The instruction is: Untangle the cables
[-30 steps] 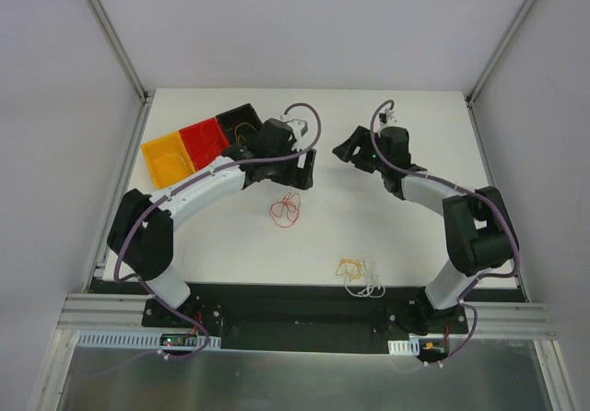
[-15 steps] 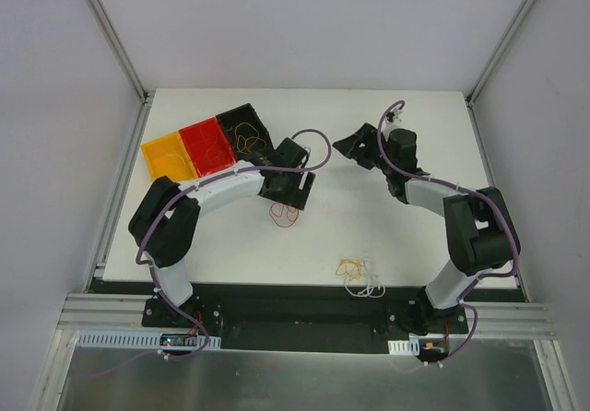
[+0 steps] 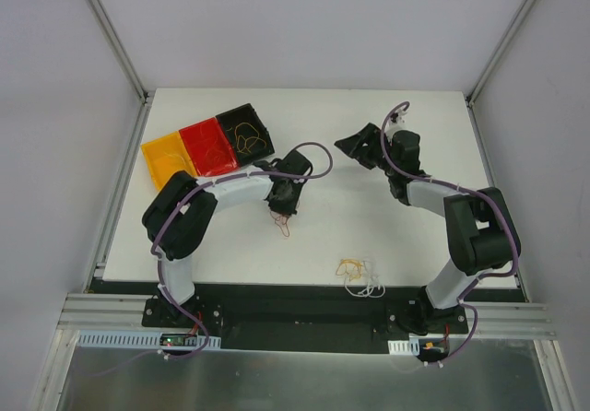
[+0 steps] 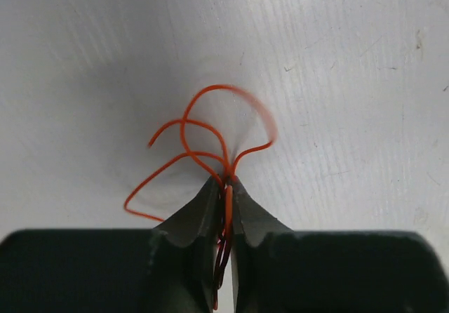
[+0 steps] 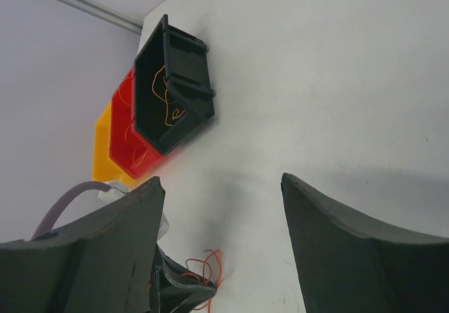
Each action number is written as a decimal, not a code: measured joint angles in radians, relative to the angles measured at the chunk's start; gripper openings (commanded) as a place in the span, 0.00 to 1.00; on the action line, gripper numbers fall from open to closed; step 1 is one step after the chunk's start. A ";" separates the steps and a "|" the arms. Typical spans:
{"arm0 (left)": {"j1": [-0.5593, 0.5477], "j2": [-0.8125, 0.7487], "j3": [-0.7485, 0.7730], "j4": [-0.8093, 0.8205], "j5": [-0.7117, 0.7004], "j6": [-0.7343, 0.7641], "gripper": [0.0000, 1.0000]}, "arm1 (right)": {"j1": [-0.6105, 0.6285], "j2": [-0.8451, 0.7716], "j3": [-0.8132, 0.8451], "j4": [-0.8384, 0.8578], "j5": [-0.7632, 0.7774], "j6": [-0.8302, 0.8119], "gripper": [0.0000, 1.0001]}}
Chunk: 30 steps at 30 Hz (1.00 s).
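Left wrist showed red-orange cables (image 4: 203, 127) pinched by the left gripper (image 4: 223, 187) — right gripper (image 5: 221, 180) gaped wide; black bin (image 5: 188, 74) held orange wires (image 5: 165, 97).

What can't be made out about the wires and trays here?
- Left wrist view: the left gripper is shut on the red wire; its jaws hide the pinched length, and the top loop is blurred.
- Top view: the yellow and white tangle is too small to trace strands.
- Right wrist view: the black tray hides part of the red tray.
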 measured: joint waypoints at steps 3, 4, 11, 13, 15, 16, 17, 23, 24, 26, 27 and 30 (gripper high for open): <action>-0.003 -0.003 -0.005 0.008 -0.002 0.001 0.00 | 0.000 0.000 -0.006 0.006 -0.003 0.001 0.70; -0.006 -0.007 -0.009 0.011 -0.002 0.001 0.00 | -0.001 0.000 -0.009 0.007 -0.005 0.001 0.70; -0.005 -0.164 -0.045 -0.005 -0.010 0.029 0.00 | -0.009 0.000 -0.013 0.008 -0.011 0.003 0.70; 0.004 -0.239 -0.045 -0.004 -0.017 0.038 0.00 | -0.010 0.000 -0.014 0.008 -0.014 0.004 0.70; 0.021 -0.311 -0.040 -0.007 -0.016 0.048 0.00 | -0.011 0.000 -0.014 0.009 -0.020 0.005 0.70; 0.037 -0.343 -0.035 -0.009 -0.013 0.051 0.00 | -0.011 0.000 -0.014 0.009 -0.021 0.005 0.70; 0.061 -0.369 -0.027 -0.009 -0.006 0.051 0.00 | -0.012 0.000 -0.014 0.009 -0.024 0.005 0.70; 0.324 -0.408 0.027 -0.010 0.113 0.031 0.00 | -0.025 0.000 -0.014 0.010 -0.033 0.016 0.70; 0.374 -0.406 0.036 -0.014 0.134 0.022 0.00 | -0.028 0.000 -0.014 0.010 -0.034 0.018 0.70; 0.459 -0.397 0.057 -0.022 0.168 0.005 0.00 | -0.035 0.000 -0.014 0.010 -0.037 0.022 0.70; 0.499 -0.387 0.076 -0.031 0.185 -0.004 0.00 | -0.038 0.000 -0.014 0.010 -0.039 0.023 0.70; 0.580 -0.332 0.149 -0.049 0.217 -0.024 0.00 | -0.047 0.003 -0.014 0.014 -0.050 0.027 0.70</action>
